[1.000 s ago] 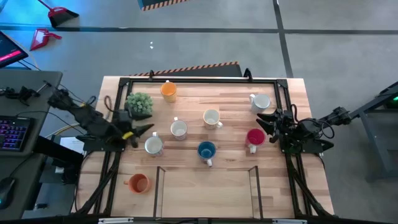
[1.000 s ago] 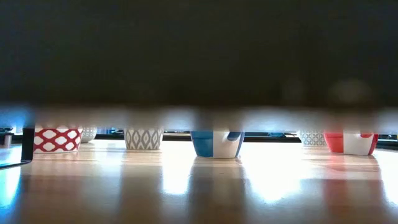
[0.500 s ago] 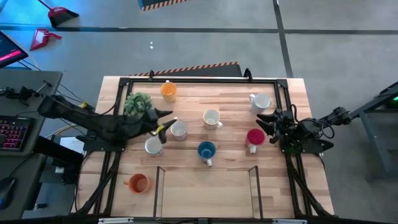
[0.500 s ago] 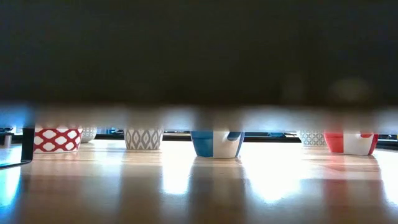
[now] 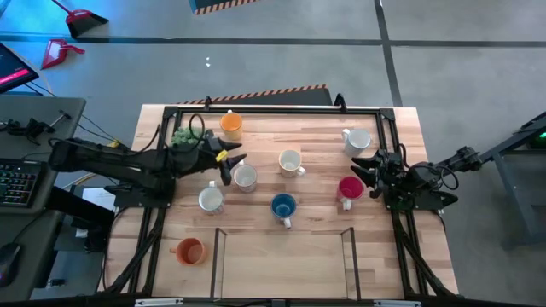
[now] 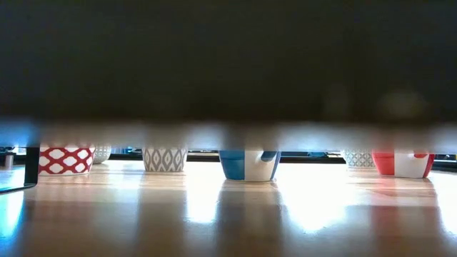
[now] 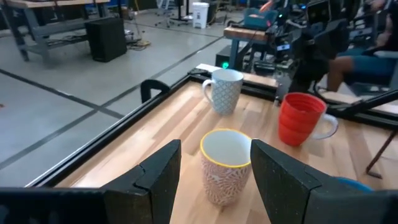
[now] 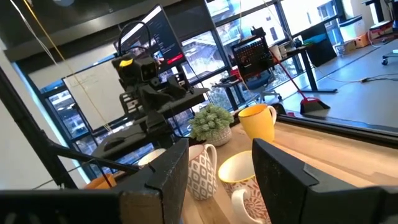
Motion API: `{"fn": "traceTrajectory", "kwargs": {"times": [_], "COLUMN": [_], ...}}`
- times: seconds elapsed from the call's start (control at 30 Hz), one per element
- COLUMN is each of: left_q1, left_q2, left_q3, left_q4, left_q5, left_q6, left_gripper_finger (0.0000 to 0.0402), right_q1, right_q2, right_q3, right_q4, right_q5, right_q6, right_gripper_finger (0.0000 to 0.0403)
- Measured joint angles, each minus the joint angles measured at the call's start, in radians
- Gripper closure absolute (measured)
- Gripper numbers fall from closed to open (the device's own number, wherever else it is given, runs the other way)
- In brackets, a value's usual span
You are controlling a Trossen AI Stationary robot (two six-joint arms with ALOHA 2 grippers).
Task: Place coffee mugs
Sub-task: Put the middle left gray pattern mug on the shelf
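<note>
Eight mugs stand upright on their bases on the wooden table. In the high view they are an orange mug [image 5: 231, 125], a white mug [image 5: 357, 139], a yellow-rimmed white mug [image 5: 290, 162], a white mug [image 5: 245, 176], a white mug [image 5: 210, 199], a blue mug [image 5: 283, 205], a red mug [image 5: 350, 188] and an orange mug [image 5: 189, 251]. My left gripper [image 5: 232, 169] is open, just left of the white mug [image 5: 245, 176]. In its wrist view, my left gripper [image 7: 216, 148] has the yellow-rimmed mug [image 7: 225, 165] ahead between its fingers. My right gripper [image 5: 367, 167] [image 8: 219, 149] is open, just right of the red mug.
A bushy green potted plant [image 5: 183, 136] stands at the far left, partly under my left arm. A black frame [image 5: 273, 109] runs around the table, and a rail outline [image 5: 281, 230] marks the near middle. The low view shows only the mug bases under a dark band.
My left arm has swung toward the table's right and far side, from beside the near-left white mug to a spot right of the plant. Its gripper has stayed open and now stands by the white mug left of centre. No mug has moved.
</note>
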Motion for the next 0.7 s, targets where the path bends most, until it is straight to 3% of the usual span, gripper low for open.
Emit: {"fn": "traceTrajectory", "kwargs": {"times": [0.17, 0.33, 0.57, 0.7], "left_q1": [0.005, 0.005, 0.002, 0.002], "left_q2": [-0.001, 0.0, 0.0, 0.004], "left_q3": [0.0, 0.0, 0.032, 0.129], "left_q4": [-0.035, -0.178, -0.211, -0.401], "left_q5": [0.054, 0.064, 0.104, 0.119], "left_q6": [0.032, -0.062, -0.072, -0.073], "left_gripper_finger": [0.022, 0.022, 0.022, 0.022], "right_q1": [0.0, 0.0, 0.0, 0.0], "right_q2": [0.0, 0.0, 0.0, 0.0], "right_q3": [0.0, 0.0, 0.0, 0.0], "right_q4": [-0.016, -0.032, -0.063, -0.095], "right_q5": [0.0, 0.0, -0.004, -0.007], "right_q6": [0.0, 0.027, 0.035, 0.081], "right_gripper_finger": [0.0237, 0.0237, 0.0237, 0.0237]}}
